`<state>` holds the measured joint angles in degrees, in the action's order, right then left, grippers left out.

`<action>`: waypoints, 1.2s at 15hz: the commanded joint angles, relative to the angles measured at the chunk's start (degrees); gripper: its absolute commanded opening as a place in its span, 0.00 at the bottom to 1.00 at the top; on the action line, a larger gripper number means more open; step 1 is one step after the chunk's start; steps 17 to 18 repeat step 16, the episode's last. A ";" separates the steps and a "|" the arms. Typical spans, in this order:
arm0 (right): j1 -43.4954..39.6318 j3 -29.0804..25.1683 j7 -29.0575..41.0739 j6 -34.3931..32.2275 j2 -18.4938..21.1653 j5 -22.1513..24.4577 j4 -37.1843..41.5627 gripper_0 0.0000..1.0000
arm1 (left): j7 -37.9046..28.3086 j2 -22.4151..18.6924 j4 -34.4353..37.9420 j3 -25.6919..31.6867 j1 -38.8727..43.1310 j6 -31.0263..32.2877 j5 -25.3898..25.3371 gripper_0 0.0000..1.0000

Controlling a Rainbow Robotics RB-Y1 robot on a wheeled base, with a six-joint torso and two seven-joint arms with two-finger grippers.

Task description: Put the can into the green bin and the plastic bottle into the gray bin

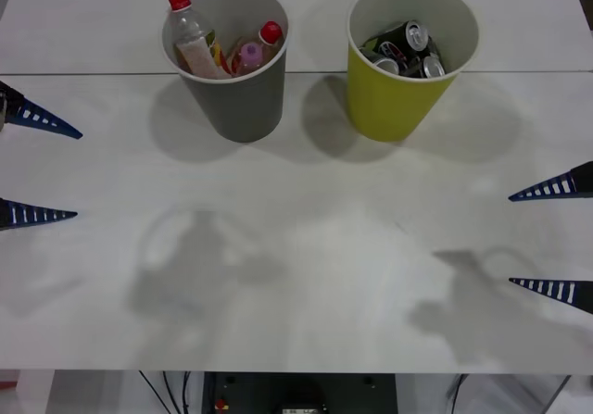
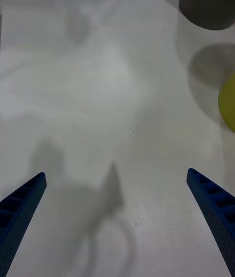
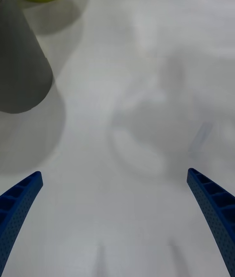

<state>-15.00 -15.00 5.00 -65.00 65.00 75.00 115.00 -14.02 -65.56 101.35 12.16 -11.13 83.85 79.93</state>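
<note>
Plastic bottle (image 1: 192,36): already sitting in the gray bin, leaning against the wall on the robot's left side, red cap poking up over the rim. Clear body, label mostly buried so can't read it.

Gray bin (image 1: 243,99): upright on the table, far side, on the robot's left of the pair. Also holds a pink-topped bottle (image 1: 248,56) and another red cap (image 1: 271,32) next to it. In the left wrist view its gray wall (image 3: 19,71) shows close by.

Green bin (image 1: 394,94): upright just beside the gray one, not touching. Several cans (image 1: 408,48) piled inside, dark ones with silver tops, all below the rim.

Table (image 1: 296,275): white, just shadows on the part in front of the bins. No can or bottle lying loose that I can spot.

Left gripper (image 1: 42,169): out at the table's left edge, fingers spread wide apart, holding nothing, well away from the bins.

Right gripper (image 1: 551,238): same deal on the right edge, fingers wide apart and empty, hanging over bare table.

Progress: looks basically done to me. Bottle's in gray, cans are in green, both arms pulled out to the sides. Nothing left to sort as far as I can tell, maybe just parking the arms.
</note>
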 commanded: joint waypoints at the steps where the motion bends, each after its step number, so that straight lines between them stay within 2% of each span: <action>1: 0.00 0.00 0.00 0.00 0.00 0.00 0.00 1.00 | 5.58 2.46 1.66 2.60 4.89 0.00 -0.03 1.00; 4: 0.00 0.00 0.00 0.00 0.00 0.00 0.00 1.00 | 9.89 6.06 3.42 4.63 9.73 -0.09 -0.03 1.00; 7: 0.00 0.00 0.00 0.00 0.00 0.00 0.00 1.00 | 10.86 8.87 6.14 6.12 13.77 -0.35 -0.21 1.00; 18: 0.00 0.00 0.00 0.00 0.00 0.00 0.00 1.00 | 11.65 9.31 7.81 6.47 16.67 -1.41 -0.74 1.00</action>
